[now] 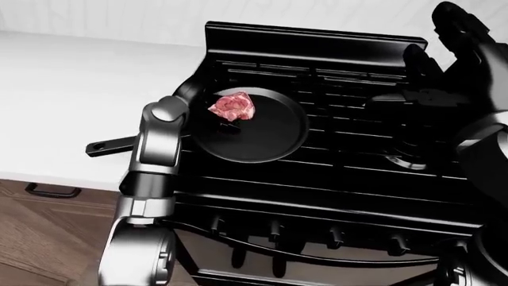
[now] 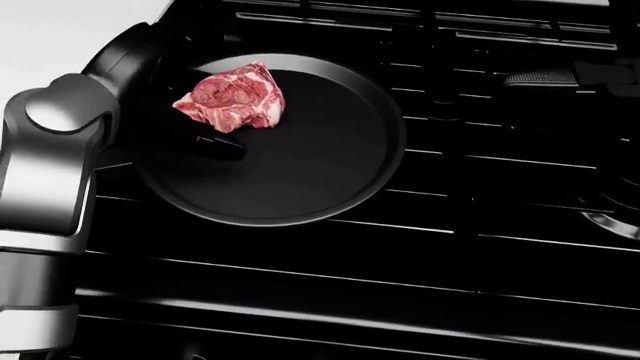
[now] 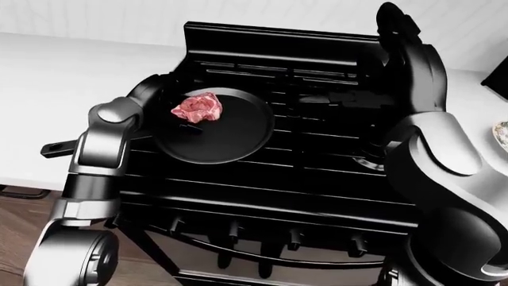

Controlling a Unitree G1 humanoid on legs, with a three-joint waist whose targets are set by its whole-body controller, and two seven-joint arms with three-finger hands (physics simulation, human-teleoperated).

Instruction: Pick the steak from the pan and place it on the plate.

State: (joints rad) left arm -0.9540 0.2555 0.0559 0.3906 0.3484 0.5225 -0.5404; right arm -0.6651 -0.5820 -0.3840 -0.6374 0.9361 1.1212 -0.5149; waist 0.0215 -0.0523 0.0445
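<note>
One steak (image 2: 232, 97), raw and red, sits in the one pan (image 2: 300, 180), at the part of the pan toward the stove's far left corner. The pan stands on the grates of the black stove (image 1: 341, 179), on its left half, with its handle (image 1: 111, 145) reaching out over the white desk (image 1: 64, 107) beside the stove's left edge.

Two arms show. The left hand (image 2: 215, 139) is a dark shape inside the pan, just under the steak in the head view; one finger (image 2: 222, 144) lies on the pan floor touching or nearly touching the meat, and whether the fingers are spread or closed cannot be told against the black. The right hand (image 3: 405, 42) is raised over the stove's far right corner, well apart from the pan; its fingers look loosely extended and hold nothing.

The head view shows the pan, steak and grates up close. The eye views add the stove's row of knobs (image 1: 274, 229) along its near edge, the wooden floor (image 1: 40, 238), and a drawer pull (image 1: 52, 191) under the desk. Only the right-eye view catches a sliver of a pale dish (image 3: 501, 132) at its right edge, on the desk past the stove's right side.
</note>
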